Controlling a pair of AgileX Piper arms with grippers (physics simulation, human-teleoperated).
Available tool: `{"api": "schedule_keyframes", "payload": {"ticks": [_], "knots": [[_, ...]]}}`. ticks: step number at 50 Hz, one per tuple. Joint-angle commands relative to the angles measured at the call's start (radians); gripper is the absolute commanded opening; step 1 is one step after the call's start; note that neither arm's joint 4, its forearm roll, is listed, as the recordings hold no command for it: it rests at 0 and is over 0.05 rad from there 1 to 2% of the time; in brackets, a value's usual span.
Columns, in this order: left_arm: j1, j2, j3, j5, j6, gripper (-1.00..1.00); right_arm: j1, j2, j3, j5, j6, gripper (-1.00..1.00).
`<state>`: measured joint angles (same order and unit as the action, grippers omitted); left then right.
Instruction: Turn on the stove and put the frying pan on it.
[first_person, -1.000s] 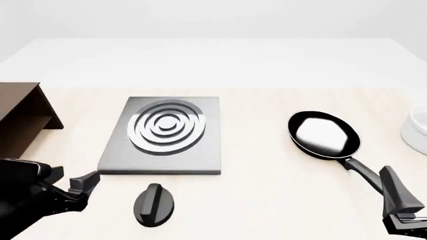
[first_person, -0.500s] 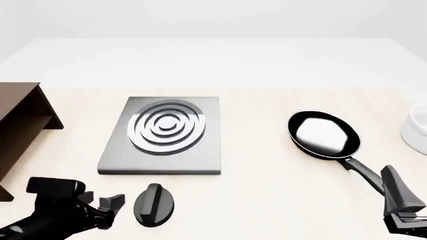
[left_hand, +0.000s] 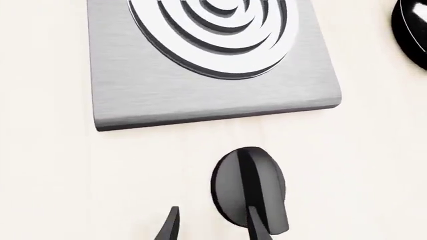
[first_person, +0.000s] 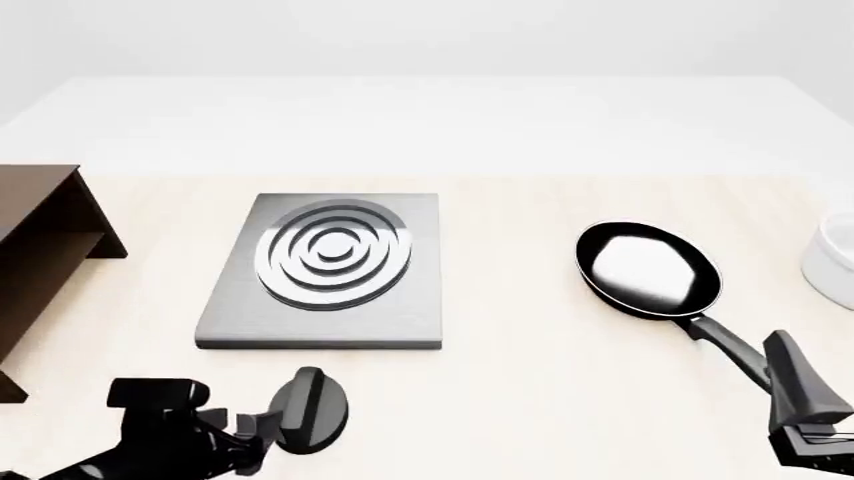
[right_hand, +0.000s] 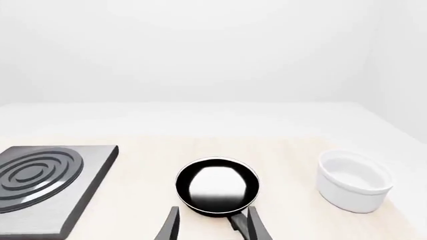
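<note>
Knob (first_person: 308, 410), round and black with a raised ridge, flat on table (first_person: 534, 400) just at 6 o'clock from stove (first_person: 324, 272), apart from the slab's edge. Left gripper (first_person: 267, 428) touching or almost touching knob's 8 o'clock rim; in left wrist view fingers spread, one fingertip (left_hand: 257, 225) over the knob's ridge, the other off to the side over bare table. Not yet gripping.

Risk, judged: closing off-centre, pinching only half the ridge, so the knob slides or skids instead of turning; pushing down too hard, tipping it.

Pan (first_person: 649, 267) at 3 o'clock from stove, well apart, shiny inside up, handle running toward 5 o'clock. Right gripper (first_person: 801, 415) at the handle's end; fingers apart in right wrist view, straddling the handle, contact unclear. Risk, judged: gripping so far out on the handle, letting the pan droop or twist when lifted.

White cup (first_person: 834, 255) just beyond pan at 3 o'clock; possible knock on lifting. Brown shelf (first_person: 40, 240) at stove's 9 o'clock, clear of both paths. Nothing between pan and stove.
</note>
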<state>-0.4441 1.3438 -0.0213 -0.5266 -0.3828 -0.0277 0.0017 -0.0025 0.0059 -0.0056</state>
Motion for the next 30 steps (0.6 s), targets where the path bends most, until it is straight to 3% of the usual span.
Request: {"api": "schedule_keyframes", "payload": {"ticks": [1,2,3,14,17,20,25,28,29,30], "knots": [[-0.122,0.065,0.021,-0.125,-0.135,1.0,-0.002,0.003,0.0,0.001,0.001,1.0],[-0.13,0.056,0.021,-0.121,-0.143,1.0,-0.002,0.002,0.001,0.002,0.0,1.0],[-0.186,-0.011,0.021,-0.087,-0.216,1.0,-0.002,0.002,0.001,0.002,0.001,1.0],[-0.22,-0.373,0.021,0.219,-0.219,1.0,-0.001,0.022,0.002,-0.013,-0.001,1.0],[-0.184,-0.51,0.011,0.357,-0.164,1.0,-0.001,0.027,0.002,-0.018,-0.001,1.0],[-0.162,-0.7,-0.042,0.583,-0.07,1.0,-0.003,0.034,0.002,-0.024,0.0,1.0],[-0.181,-0.888,-0.118,0.825,-0.026,1.0,-0.003,0.033,0.002,-0.023,0.004,1.0],[-0.126,-1.05,-0.22,1.004,0.064,1.0,0.001,0.035,0.002,-0.02,0.006,1.0],[-0.126,-1.053,-0.221,1.008,0.064,1.0,0.001,0.035,0.002,-0.02,0.006,1.0],[-0.066,-1.192,-0.321,1.113,0.124,1.0,-0.005,0.028,-0.004,-0.008,0.025,1.0]]}}
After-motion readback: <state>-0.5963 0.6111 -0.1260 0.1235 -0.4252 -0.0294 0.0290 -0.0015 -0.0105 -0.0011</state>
